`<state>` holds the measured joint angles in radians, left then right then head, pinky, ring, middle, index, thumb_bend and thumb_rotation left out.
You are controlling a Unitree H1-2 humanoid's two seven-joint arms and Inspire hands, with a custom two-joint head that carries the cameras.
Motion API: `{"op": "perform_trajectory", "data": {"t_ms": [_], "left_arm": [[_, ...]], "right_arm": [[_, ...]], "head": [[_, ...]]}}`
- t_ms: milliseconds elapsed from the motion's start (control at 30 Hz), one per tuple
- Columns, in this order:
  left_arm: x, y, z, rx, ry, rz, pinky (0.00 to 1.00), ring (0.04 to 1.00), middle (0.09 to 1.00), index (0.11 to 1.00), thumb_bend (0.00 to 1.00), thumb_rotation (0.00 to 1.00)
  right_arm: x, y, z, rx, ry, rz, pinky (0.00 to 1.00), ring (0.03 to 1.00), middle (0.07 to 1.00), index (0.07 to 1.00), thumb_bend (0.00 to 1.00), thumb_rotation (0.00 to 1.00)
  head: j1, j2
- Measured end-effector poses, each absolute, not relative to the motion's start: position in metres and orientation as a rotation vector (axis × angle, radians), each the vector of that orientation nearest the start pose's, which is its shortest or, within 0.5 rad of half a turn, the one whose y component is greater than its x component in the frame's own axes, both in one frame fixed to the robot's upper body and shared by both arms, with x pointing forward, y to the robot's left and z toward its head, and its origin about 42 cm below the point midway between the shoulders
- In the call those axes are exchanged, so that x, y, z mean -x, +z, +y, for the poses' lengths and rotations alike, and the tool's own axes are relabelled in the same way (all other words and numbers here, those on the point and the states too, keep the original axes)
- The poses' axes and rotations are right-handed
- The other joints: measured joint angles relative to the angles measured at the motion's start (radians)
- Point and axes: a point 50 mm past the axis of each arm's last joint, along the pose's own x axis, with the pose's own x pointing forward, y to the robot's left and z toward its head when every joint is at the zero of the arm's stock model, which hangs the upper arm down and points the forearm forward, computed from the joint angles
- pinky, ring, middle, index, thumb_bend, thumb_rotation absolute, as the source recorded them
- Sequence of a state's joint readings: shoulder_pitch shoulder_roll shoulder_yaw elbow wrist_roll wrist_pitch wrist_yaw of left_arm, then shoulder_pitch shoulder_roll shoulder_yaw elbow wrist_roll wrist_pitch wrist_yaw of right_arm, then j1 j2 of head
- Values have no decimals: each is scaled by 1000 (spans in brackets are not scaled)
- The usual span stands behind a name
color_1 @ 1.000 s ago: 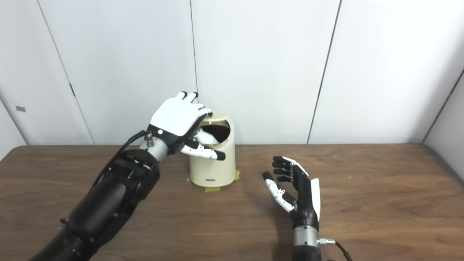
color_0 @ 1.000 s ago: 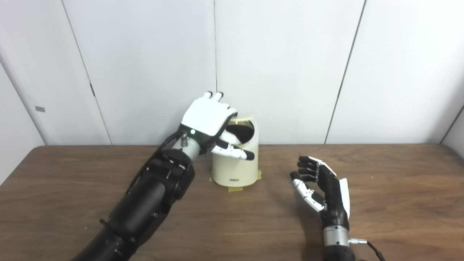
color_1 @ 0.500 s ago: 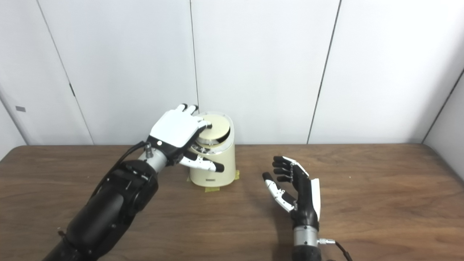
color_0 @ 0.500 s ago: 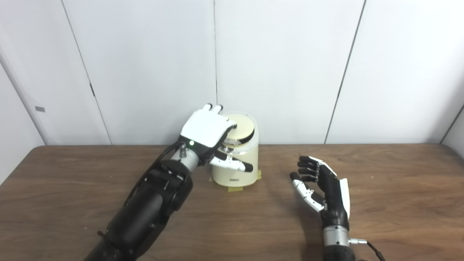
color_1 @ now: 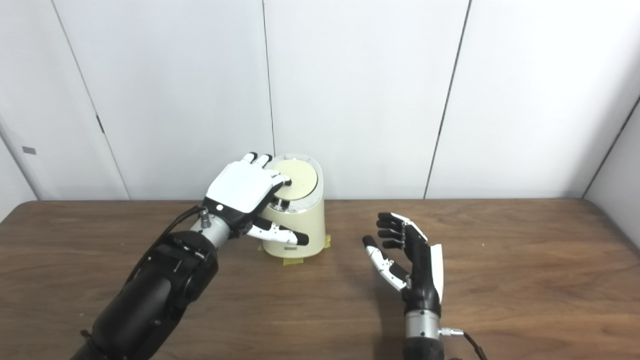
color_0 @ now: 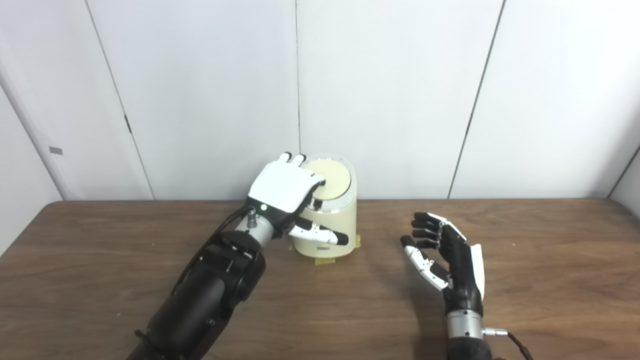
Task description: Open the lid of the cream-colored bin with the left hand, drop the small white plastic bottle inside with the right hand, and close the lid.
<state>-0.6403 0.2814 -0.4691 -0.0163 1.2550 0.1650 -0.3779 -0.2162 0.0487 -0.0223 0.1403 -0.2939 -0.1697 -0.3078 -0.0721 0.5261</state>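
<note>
Left hand [color_0: 282, 187] spread flat, fingertips resting on lid [color_0: 327, 178] of cream-colored bin [color_0: 327, 235], gripping nothing. Press down evenly until lid seats flush, then lift straight off. Right hand [color_0: 447, 255] empty, fingers apart, above table [color_0: 550, 280]. Bottle nowhere visible, probably inside.

Brown wooden table [color_0: 550, 250]; cream bin [color_0: 327, 232] standing on it, yellow tape [color_0: 325, 260] at base.

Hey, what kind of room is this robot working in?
Probably a lab or test room, not a home: plain white wall panels, a bare wooden table, and a cream-colored bin fixed to it with tape.
</note>
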Motion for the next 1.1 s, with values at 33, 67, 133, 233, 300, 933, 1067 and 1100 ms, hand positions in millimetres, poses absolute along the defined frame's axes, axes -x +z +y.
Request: {"op": "perform_trajectory", "data": {"t_ms": [33,67,133,233,300,933,1067,1100], "left_arm": [[-418,272,133,-1695,-242,-440,1000,992,860,844,934,1000],[-418,271,133,-1695,-244,-446,1000,991,860,844,932,1000],[-416,269,133,-1695,-250,-459,1000,986,856,838,925,1000],[-415,267,134,-1701,-249,-482,1000,973,845,827,919,1000],[-414,265,133,-1714,-248,-501,1000,966,837,820,912,1000],[-415,258,134,-1757,-256,-534,1000,973,837,815,935,1000],[-415,257,135,-1752,-260,-529,1000,972,836,817,946,1000],[-415,257,135,-1752,-260,-529,1000,970,835,816,948,1000]], "right_arm": [[-348,137,-192,203,-252,-276,566,643,664,663,246,272],[-348,137,-192,204,-252,-276,567,643,664,663,246,272],[-348,137,-192,206,-252,-276,567,643,664,663,247,273],[-348,138,-191,206,-253,-277,567,645,664,666,248,271],[-348,140,-191,205,-253,-282,570,647,665,665,251,273],[-348,141,-189,207,-256,-275,568,643,661,661,253,311],[-348,141,-189,210,-256,-275,568,643,660,662,252,313],[-348,141,-189,210,-256,-274,569,642,660,662,253,313]], "head": [[0,0],[0,0],[-3,5],[-5,6],[-5,6],[-11,8],[-11,9],[-11,9]]}}
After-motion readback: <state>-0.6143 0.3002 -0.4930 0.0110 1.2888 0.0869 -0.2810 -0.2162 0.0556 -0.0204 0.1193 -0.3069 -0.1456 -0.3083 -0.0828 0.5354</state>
